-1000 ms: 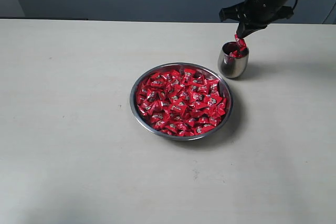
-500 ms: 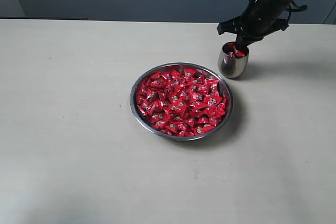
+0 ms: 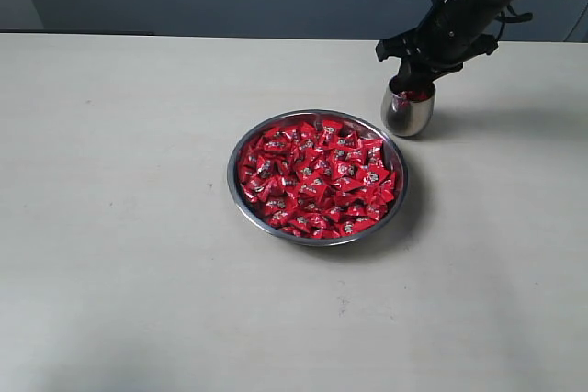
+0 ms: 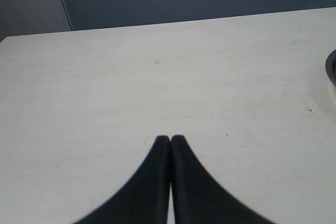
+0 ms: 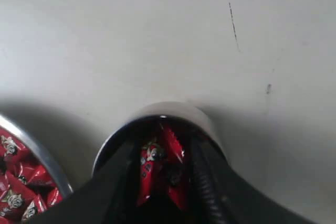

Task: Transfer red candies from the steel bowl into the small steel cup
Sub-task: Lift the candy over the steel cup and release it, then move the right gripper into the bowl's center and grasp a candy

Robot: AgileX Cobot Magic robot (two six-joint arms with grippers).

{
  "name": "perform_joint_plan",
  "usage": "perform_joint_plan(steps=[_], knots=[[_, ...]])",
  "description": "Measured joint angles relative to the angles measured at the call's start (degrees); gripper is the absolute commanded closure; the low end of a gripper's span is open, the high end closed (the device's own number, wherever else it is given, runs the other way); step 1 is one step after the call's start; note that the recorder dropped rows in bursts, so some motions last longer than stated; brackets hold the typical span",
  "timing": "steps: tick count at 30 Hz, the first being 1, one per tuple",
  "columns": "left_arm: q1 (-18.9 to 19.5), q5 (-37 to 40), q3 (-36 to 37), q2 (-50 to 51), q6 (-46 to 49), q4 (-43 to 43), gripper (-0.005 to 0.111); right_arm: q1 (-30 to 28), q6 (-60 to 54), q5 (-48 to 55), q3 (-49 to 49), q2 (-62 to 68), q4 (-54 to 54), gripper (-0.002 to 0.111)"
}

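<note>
The right hand [image 5: 161, 153] hangs open at the mouth of the small steel cup [image 3: 407, 117], red candies [image 5: 157, 161] lying inside between its fingers [image 5: 118, 184]. The steel bowl [image 3: 232, 172], heaped with more, sits just beside the cup on the surface [image 3: 119, 227]. Nothing else crowds them. The left hand [image 4: 170, 141] is closed, tips together.

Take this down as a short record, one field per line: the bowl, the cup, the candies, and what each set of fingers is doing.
bowl: wide steel bowl on the table, filled with red candies
cup: small steel cup upright, close beside the bowl, a few candies inside
right fingers: spread apart at the cup's mouth, on either side of the candies in it
left fingers: pressed together over bare table, holding nothing
</note>
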Motion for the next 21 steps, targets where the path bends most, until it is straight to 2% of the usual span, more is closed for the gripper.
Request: perform_joint_plan(steps=[12,21], knots=[[0.0,0.0,0.0,0.0,0.0,0.0,0.106,0.0,-0.1,1.7,0.0,-2.9,2.7,0.077],[0.0,0.0,0.0,0.0,0.0,0.0,0.106,0.4,-7.1,5.2,0.8,-10.0,16.4,0.077]])
